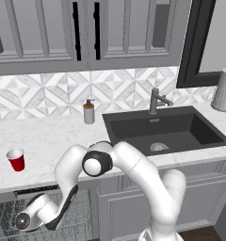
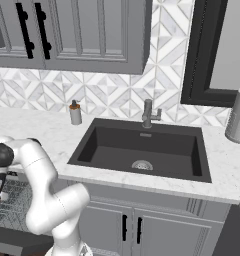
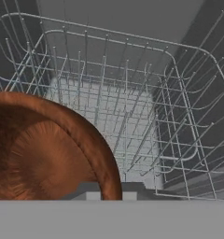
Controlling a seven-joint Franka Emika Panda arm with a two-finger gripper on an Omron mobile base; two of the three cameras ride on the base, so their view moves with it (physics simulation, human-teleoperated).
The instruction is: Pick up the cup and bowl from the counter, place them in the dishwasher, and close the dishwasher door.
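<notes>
- The bowl [image 3: 44,149], brown and wood-grained, fills the lower left of the hand view, its hollow facing the camera and its rim curving down to the bottom edge
- The rim meets the spot where the gripper [image 3: 109,196] shows as two small grey tips; the fingers stand narrow, pinched on the bowl's rim, so the bowl hangs to one side of them
- Behind the bowl lies the grey wire rack [image 3: 132,121] of the dishwasher [image 1: 82,216], its tines upright; the bowl is above the rack, and contact cannot be told
- In the left base view the arm bends down below the counter [image 1: 49,136] edge, the hand low over the rack
- The cup [image 1: 16,159] stands upright on the counter, well apart from the hand
- Further back a soap dispenser [image 1: 89,112] stands beside the black sink [image 1: 166,129]
</notes>
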